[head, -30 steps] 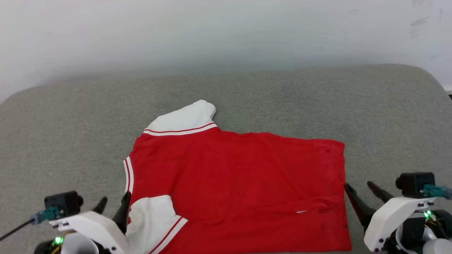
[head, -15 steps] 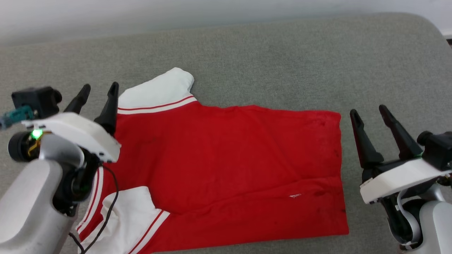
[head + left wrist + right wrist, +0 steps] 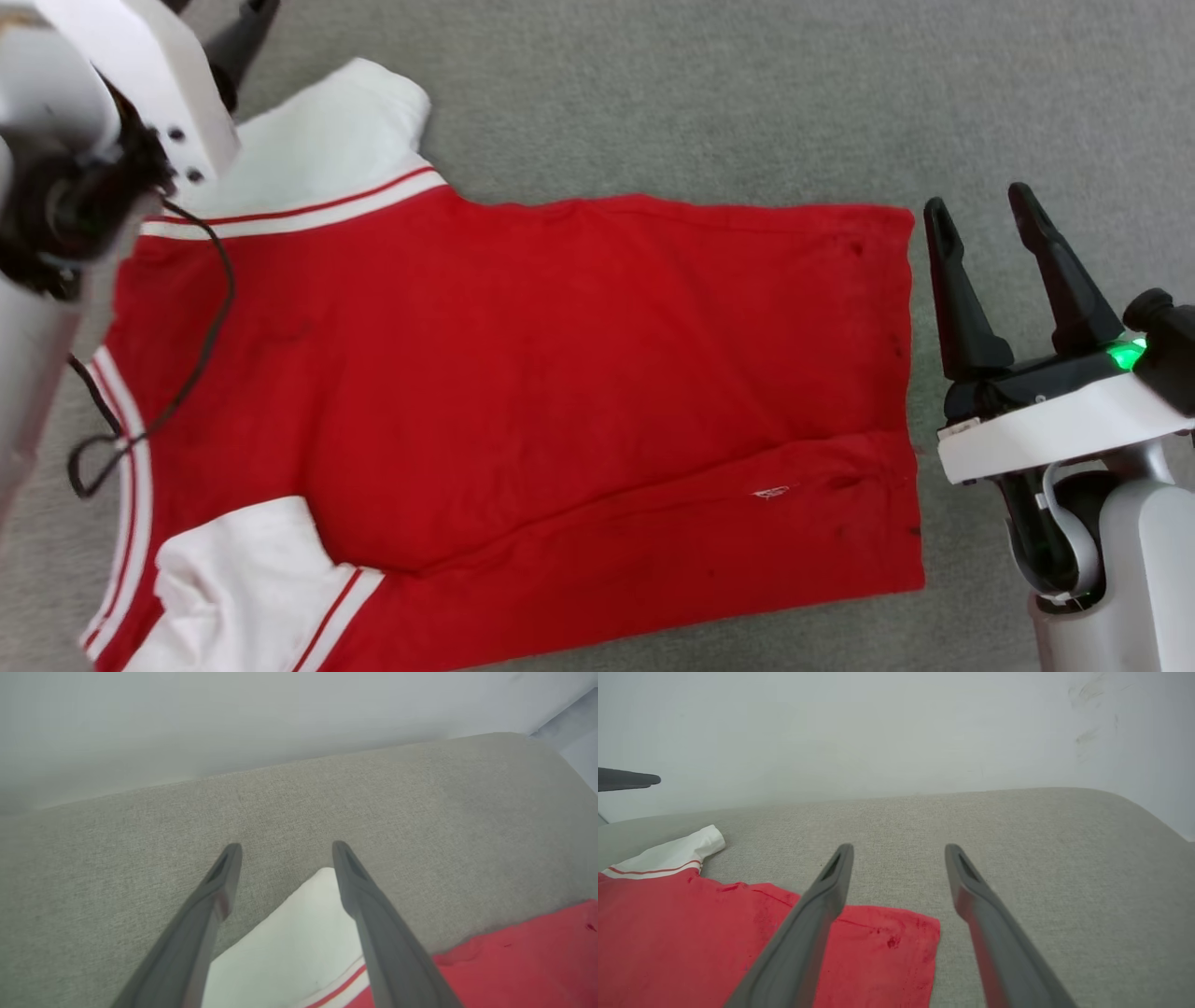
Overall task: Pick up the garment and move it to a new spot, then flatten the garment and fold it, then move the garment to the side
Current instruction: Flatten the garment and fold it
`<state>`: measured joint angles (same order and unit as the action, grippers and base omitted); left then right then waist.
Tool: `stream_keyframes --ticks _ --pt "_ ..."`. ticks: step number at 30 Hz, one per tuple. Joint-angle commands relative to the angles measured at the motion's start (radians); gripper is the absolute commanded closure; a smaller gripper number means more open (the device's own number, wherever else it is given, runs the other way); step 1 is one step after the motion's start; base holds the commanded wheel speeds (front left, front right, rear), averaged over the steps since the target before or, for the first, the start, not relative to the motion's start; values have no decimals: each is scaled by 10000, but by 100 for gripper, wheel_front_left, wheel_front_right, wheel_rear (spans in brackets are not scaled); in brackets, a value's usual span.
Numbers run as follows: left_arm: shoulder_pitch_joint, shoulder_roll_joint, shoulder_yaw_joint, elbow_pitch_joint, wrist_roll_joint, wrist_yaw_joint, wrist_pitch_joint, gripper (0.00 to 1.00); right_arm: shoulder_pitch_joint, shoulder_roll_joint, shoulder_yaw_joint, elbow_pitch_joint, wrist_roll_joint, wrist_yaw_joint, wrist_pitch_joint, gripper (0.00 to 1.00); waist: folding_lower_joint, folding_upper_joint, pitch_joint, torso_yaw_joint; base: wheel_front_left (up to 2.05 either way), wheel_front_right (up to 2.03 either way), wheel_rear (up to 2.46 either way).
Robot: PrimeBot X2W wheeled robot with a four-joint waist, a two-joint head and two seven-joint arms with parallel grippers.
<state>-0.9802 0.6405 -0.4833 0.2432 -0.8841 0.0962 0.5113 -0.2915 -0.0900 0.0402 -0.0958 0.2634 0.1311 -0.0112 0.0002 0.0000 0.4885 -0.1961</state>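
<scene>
The garment (image 3: 523, 373) lies spread flat on the grey surface, red body with white sleeves, collar end at the left and hem at the right. My left gripper (image 3: 282, 847) is open and empty, hovering over the tip of the far white sleeve (image 3: 289, 933); one of its fingers (image 3: 238, 37) shows at the head view's top left. My right gripper (image 3: 976, 199) is open and empty just right of the hem's far corner (image 3: 915, 933). The near sleeve (image 3: 243, 579) is folded onto the body.
The grey fabric surface (image 3: 653, 93) reaches back to a white wall (image 3: 878, 728), and its far right corner (image 3: 1134, 807) is rounded. A black cable (image 3: 187, 373) from my left arm hangs over the garment's collar end.
The head camera has tipped down and closer. Both arms have reached forward: the left gripper to the far sleeve, the right gripper to the hem's far corner. The garment lies as before.
</scene>
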Motion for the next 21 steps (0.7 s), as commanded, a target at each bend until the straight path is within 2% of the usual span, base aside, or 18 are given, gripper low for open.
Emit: stream_keyframes --ticks 1,6,7,9,17,19,20,21 --pt "-434 43 -148 181 -33 -99 483 0 -231 79 21 21 38 -9 -104 0 -2 0 474 -408 0 0 0" --pt "-1517 205 -461 912 -137 -234 2026 0 -368 211 200 215 140 -9 -357 0 -2 0 915 -823 0 0 0" --pt "-1830 315 -627 1354 -141 -233 2731 0 -464 271 334 343 236 -9 -467 0 -2 0 1124 -1081 0 0 0" --pt "-2024 362 -736 1590 -121 -261 3084 0 -454 296 393 464 318 -9 -535 0 -2 0 1235 -1224 0 0 0" --pt "-1134 423 -1253 2692 -652 -33 4855 0 -406 370 446 838 535 -9 -708 0 -2 0 1338 -1640 0 0 0" --pt "-756 331 -1281 2838 -903 81 5211 51 -385 382 423 871 575 -9 -695 0 -2 0 1298 -1662 0 0 0" --pt "-663 299 -1283 2857 -973 154 5307 58 -378 388 404 867 603 -9 -676 0 -2 0 1285 -1659 0 0 0" --pt "-578 296 -1307 2862 -1023 167 5398 80 -370 389 378 868 611 -9 -645 0 -2 0 1265 -1653 0 0 0"
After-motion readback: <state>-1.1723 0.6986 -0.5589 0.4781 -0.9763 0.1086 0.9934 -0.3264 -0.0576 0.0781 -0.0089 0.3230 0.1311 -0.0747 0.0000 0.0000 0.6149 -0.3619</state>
